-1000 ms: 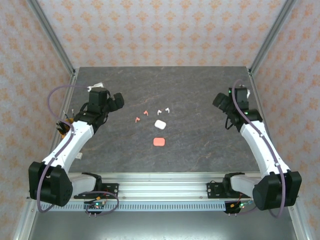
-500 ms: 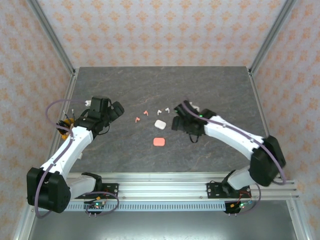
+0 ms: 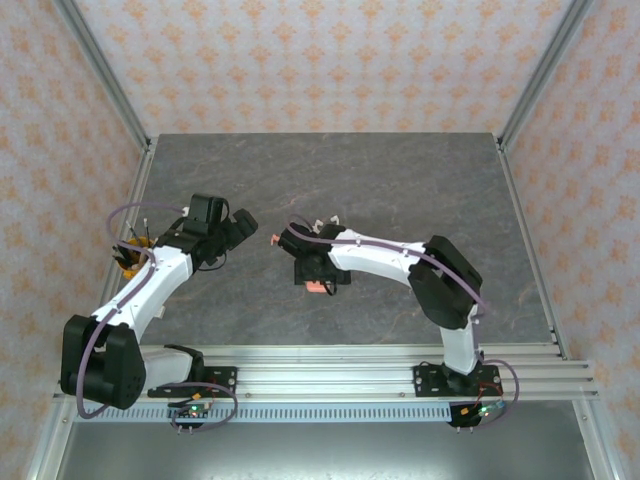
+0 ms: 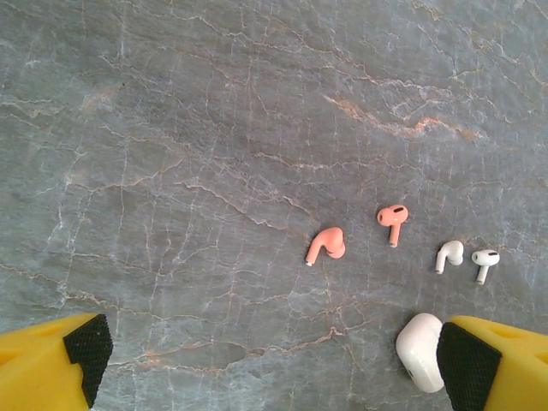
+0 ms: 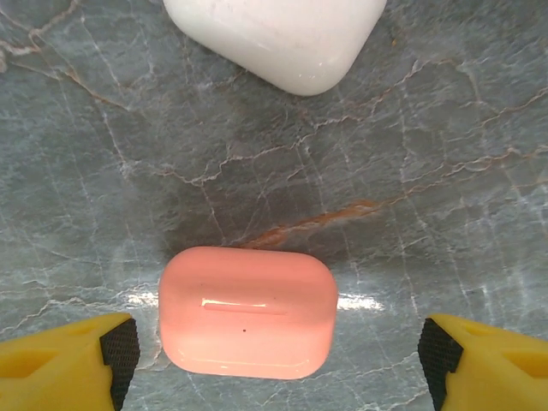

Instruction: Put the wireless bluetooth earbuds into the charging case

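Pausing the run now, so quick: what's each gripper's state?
Left gripper: open, empty.
Right gripper: open, straddling the coral case, not gripping it.

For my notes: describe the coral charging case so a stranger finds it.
On the grey table, look between the right tool's open yellow fingers. The coral case lies there, a rounded pebble; the white case beside it differs in colour, and the coral earbuds are tiny, stemmed.
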